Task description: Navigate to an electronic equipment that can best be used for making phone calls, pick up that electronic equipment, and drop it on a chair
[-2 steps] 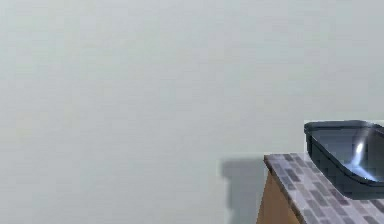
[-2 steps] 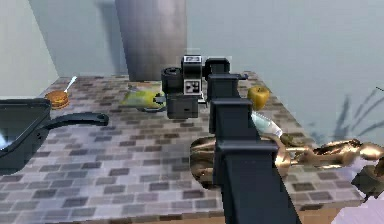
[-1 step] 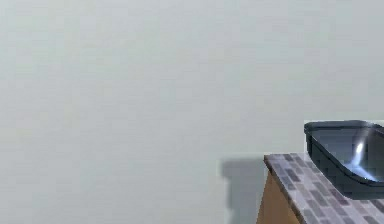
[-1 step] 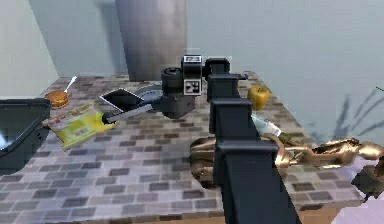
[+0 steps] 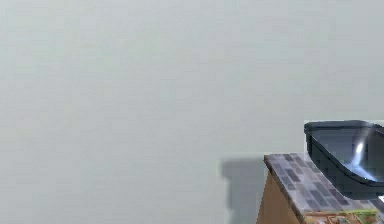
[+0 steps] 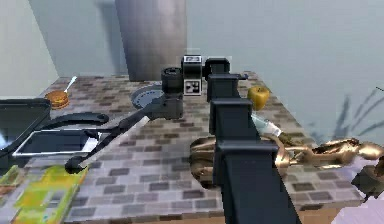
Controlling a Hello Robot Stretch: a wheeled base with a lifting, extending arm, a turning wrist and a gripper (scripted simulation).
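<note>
A flat dark slab with a pale rim (image 6: 46, 143), shaped like a phone or tablet, lies on the tiled counter (image 6: 150, 165) at the arm side view's left. My arm (image 6: 235, 130) rises from the bottom edge over the counter. The gripper's dark body sits left of the white marker squares (image 6: 193, 78), and its thin fingers slant down-left to the gripper (image 6: 78, 162) tip, by the slab's near edge. With the counter and the slab right behind the tip, I cannot tell whether it holds anything or touches the slab.
A gold statue (image 6: 310, 155) lies right of the arm, with a yellow fruit (image 6: 260, 97) behind it. A grey disc (image 6: 150, 98), an orange item (image 6: 60, 100), a yellow-green box (image 6: 45, 192) and a dark bin (image 5: 350, 155) share the counter. A metal column (image 6: 152, 35) stands behind.
</note>
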